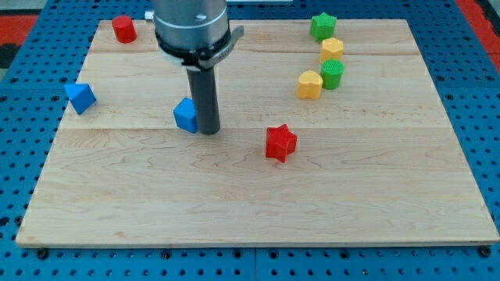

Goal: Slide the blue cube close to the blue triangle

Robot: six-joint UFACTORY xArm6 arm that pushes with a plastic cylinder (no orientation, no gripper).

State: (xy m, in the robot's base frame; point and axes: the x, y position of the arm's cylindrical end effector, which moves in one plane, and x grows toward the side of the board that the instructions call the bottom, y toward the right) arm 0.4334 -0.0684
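The blue cube (185, 115) sits on the wooden board (258, 211) left of centre. My tip (208, 129) stands right against the cube's right side, touching or nearly touching it. The blue triangle (80, 97) lies near the board's left edge, well to the left of the cube and slightly higher in the view. The rod rises from the tip to the arm's grey body at the view's top.
A red star (280, 143) lies right of centre. A red block (123, 29) sits at the top left. At the top right stand a green star (322, 26), a yellow block (332, 50), a green block (332, 74) and a yellow block (309, 84).
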